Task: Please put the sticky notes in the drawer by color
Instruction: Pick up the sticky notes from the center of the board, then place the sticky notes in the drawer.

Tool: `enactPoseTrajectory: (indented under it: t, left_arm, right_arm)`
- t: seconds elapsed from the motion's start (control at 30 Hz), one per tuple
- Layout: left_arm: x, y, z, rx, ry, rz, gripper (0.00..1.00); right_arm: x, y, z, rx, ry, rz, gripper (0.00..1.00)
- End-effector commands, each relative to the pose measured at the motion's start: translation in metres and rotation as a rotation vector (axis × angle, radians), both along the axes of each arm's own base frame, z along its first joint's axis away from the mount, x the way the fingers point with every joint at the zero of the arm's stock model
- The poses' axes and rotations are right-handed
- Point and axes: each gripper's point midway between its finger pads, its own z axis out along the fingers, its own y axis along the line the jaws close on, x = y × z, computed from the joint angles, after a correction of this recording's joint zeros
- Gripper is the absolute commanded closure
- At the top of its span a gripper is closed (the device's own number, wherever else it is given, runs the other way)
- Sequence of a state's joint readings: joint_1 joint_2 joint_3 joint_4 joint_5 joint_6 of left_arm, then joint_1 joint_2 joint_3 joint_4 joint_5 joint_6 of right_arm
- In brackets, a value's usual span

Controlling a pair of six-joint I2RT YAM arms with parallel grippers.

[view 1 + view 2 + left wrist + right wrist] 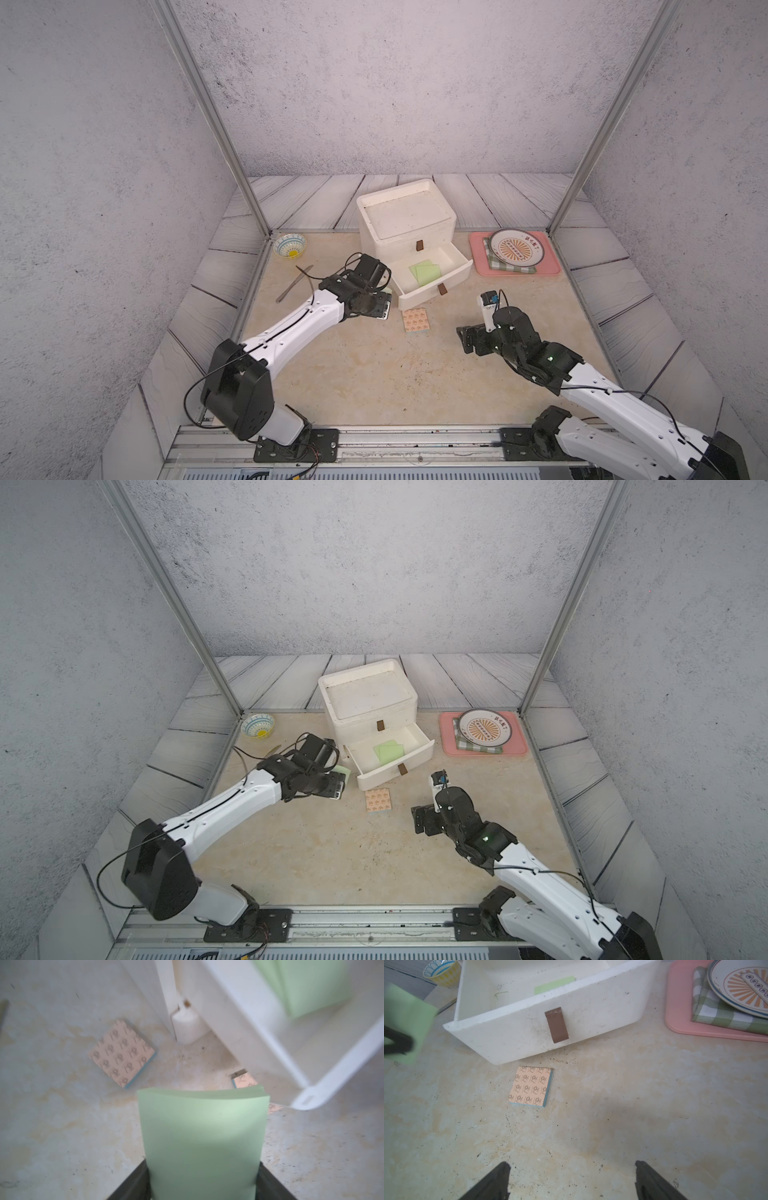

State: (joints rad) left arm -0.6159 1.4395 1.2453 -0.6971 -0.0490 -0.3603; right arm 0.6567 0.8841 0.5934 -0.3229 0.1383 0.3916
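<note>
Right hand first, nearest us: jaws spread wide, gripping nothing, hovering low over the desk, with an orange-patterned pad lying flat just ahead of it. Further in, the left hand is closed part-way on a green pad, pinched edge to edge so it bows. That arm reaches low and forward. Just beyond, to that hand's right, sits the open drawer with green pads inside, so the left arm looks best placed: up over the side wall, then across.

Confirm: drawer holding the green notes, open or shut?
Open. The drawer is pulled out of the chest; green notes lie exposed inside.
</note>
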Motion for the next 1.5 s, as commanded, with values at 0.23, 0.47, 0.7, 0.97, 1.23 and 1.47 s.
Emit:
enactPoseTrajectory:
  t: [0.23,0.47,0.7,0.97,1.23,1.47]
  left_arm:
    - [0.042,-0.055,0.081,-0.041,-0.143,-0.166,0.27]
    - [0.08,-0.113,0.047,0.04,-0.121,-0.254,0.24]
    - [0.101,-0.131,0.016,0.085,-0.105,-0.27,0.22]
    - [0.102,-0.131,0.002,0.112,-0.081,-0.269,0.05]
    - [0.099,-0.128,0.064,0.056,-0.157,-0.262,0.01]
    - [0.137,-0.108,0.182,0.004,-0.431,-0.194,0.07]
  right_arm:
    - [0.0,-0.003,-0.001,0.013,-0.003,-0.019,0.05]
    - [-0.002,-0.007,-0.001,0.011,-0.005,-0.031,0.05]
    - [-0.005,-0.01,0.0,0.011,-0.005,-0.034,0.05]
    - [-0.006,-0.009,-0.002,0.019,0.0,-0.034,0.05]
    - [0.005,-0.002,-0.006,0.023,-0.006,-0.037,0.05]
    - [0.032,0.029,-0.01,0.045,0.025,0.003,0.05]
